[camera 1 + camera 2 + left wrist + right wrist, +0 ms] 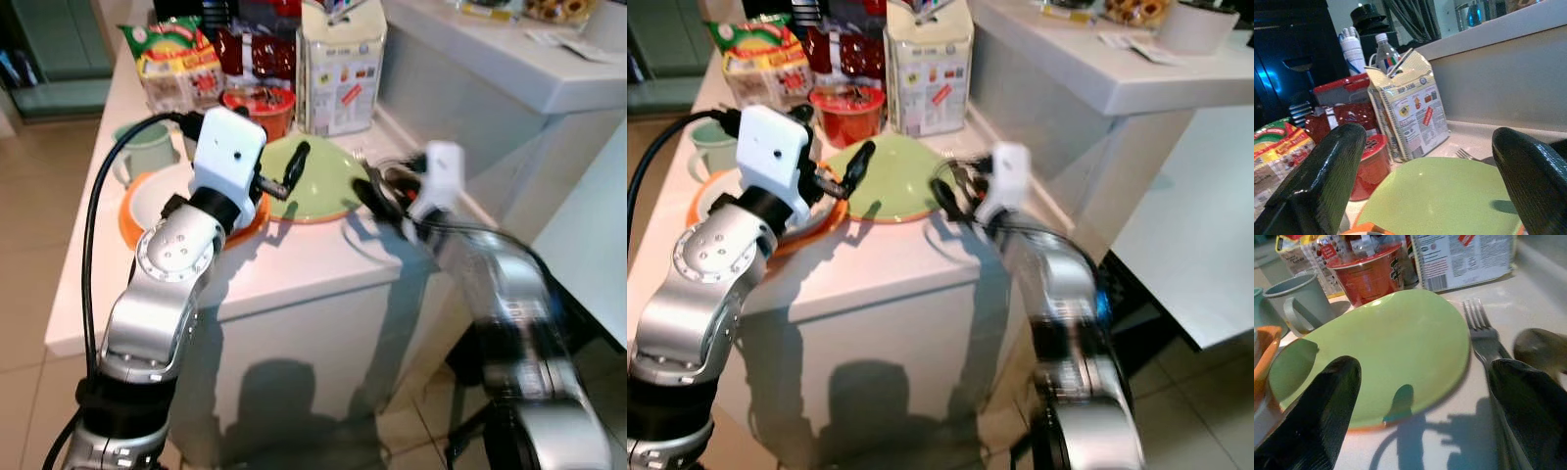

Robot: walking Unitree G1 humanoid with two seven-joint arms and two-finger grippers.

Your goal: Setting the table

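A light green plate (323, 174) lies on the white counter (294, 259), overlapping an orange plate (132, 220) that holds a white bowl (152, 196). A fork (1481, 330) and a spoon (1540, 348) lie just right of the green plate. My left gripper (286, 176) hovers open over the green plate's left edge, nothing between its fingers. My right gripper (377, 196), blurred, is open at the plate's right rim, close to the fork.
Behind the plates stand a pale green mug (147, 147), a red noodle cup (263, 106), a paper carton (341, 69) and a snack bag (176, 61). A raised white ledge (509, 59) borders the counter on the right. Tiled floor lies below.
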